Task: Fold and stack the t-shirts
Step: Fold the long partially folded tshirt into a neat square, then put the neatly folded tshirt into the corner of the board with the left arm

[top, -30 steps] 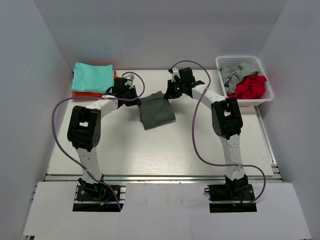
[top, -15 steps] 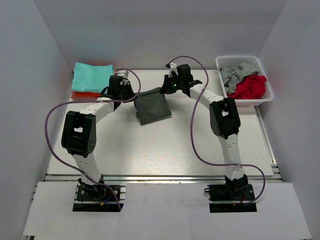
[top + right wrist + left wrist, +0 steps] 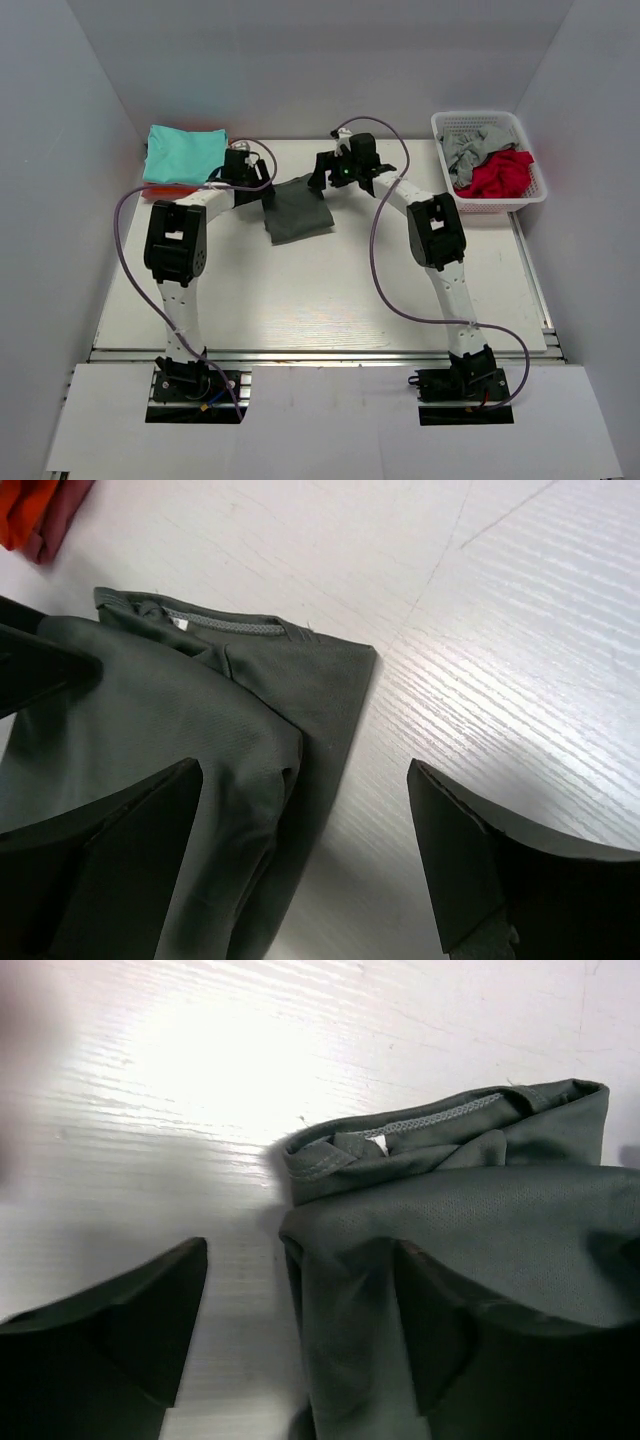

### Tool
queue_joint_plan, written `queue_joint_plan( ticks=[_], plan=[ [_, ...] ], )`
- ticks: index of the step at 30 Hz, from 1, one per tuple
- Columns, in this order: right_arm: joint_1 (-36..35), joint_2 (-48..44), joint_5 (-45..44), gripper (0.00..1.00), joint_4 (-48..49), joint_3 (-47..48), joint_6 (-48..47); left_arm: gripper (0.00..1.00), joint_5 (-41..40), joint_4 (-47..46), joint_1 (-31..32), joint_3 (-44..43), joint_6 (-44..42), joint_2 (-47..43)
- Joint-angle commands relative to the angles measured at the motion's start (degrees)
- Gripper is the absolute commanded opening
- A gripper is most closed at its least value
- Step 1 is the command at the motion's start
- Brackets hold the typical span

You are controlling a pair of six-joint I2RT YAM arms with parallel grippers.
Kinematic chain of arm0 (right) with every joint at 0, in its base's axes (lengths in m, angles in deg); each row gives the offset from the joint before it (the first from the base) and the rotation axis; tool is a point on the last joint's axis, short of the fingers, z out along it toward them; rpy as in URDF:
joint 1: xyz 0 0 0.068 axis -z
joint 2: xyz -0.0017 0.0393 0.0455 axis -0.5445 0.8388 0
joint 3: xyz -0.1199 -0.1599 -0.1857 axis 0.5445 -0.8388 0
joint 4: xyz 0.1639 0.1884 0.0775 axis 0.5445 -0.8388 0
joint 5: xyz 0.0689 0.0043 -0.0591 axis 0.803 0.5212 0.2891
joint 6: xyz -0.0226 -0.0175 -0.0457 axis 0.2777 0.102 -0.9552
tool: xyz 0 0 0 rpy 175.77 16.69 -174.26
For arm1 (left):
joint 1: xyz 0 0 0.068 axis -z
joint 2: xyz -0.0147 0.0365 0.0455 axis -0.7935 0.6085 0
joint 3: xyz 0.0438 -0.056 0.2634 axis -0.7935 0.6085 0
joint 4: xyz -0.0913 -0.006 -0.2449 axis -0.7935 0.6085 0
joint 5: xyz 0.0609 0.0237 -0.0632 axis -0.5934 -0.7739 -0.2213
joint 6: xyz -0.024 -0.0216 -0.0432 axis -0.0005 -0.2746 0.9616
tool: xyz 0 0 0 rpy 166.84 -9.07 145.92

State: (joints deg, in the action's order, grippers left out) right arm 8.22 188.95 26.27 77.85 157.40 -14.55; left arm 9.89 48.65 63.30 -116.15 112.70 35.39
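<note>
Charcoal cloth, top view: the dark grey t-shirt (image 3: pixel 296 210) lies folded on the worktop (image 3: pixel 330 290), at about 12 o'clock of its middle, between the two hands.
Stack, top view: the teal t-shirt (image 3: pixel 183 153) lies on top at 10 o'clock, with the orange t-shirt (image 3: pixel 168 188) showing under its near edge.
Basket, top view: the white mesh basket (image 3: pixel 489 160) at 2 o'clock holds the light grey t-shirt (image 3: pixel 468 148) and the red t-shirt (image 3: pixel 500 174), both unfolded.
Left hand, left wrist view: the left hand (image 3: pixel 300 1310) has its fingers apart; one rests on bare worktop, the other over the cloth edge, and nothing is pinched.
Right hand, right wrist view: the right hand (image 3: pixel 305 845) is spread wide, astride the folded edge, holding nothing.
Step in hand: judged as letting go after a fold of the grey shirt.
Next move: likely to regrip the bundle with the left hand alone, while the right hand stays open and moves away.
Writing: a small white tag shows at the collar; no writing can be read.
</note>
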Motion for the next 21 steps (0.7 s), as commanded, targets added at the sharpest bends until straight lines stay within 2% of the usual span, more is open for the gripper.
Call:
queue_joint_plan(
  ticks=[1, 2, 3, 5, 10, 12, 17, 19, 21],
  plan=[
    [0.08, -7.13, -0.7, 0.89, 1.07, -0.11, -1.24, 0.87, -1.26, 1.66, -0.42, -2.22, 0.29, -4.28],
    [0.08, -7.83, -0.7, 0.89, 0.55, -1.07, -1.42, 0.97, -1.26, 2.35, -0.42, -2.22, 0.29, -6.03],
    [0.08, -10.8, -0.36, 0.89, -0.42, -2.39, -1.6, 1.0, -1.26, 2.36, -0.42, -1.17, 0.29, -7.18],
    [-0.27, -14.93, 0.0, 0.89, -2.17, -6.85, -1.68, 1.0, 0.92, 1.32, -0.42, 1.02, 0.29, -11.12],
    [-0.8, -23.99, -0.69, 0.89, 0.71, -17.94, -0.9, 1.0, 5.94, -1.32, -0.42, 10.43, 0.29, -17.28],
    [-0.54, -26.11, -1.14, 0.89, 1.07, -23.3, -0.54, 1.0, 9.26, -1.85, 0.11, 12.97, -0.32, -17.3],
    [-0.36, -35.34, -2.72, 0.89, 2.47, -32.89, -0.02, 1.0, 11.48, -0.02, 0.64, 14.04, -0.32, -15.46],
    [-0.36, -39.63, -2.9, 0.89, 3.87, -37.9, 0.77, 0.92, 11.48, 0.68, 0.64, 14.04, -0.32, -14.05],
    [-0.36, -43.94, -3.08, 0.89, 5.19, -42.27, 1.3, 0.89, 10.43, 2.52, 0.64, 12.47, -0.32, -11.6]
  ],
)
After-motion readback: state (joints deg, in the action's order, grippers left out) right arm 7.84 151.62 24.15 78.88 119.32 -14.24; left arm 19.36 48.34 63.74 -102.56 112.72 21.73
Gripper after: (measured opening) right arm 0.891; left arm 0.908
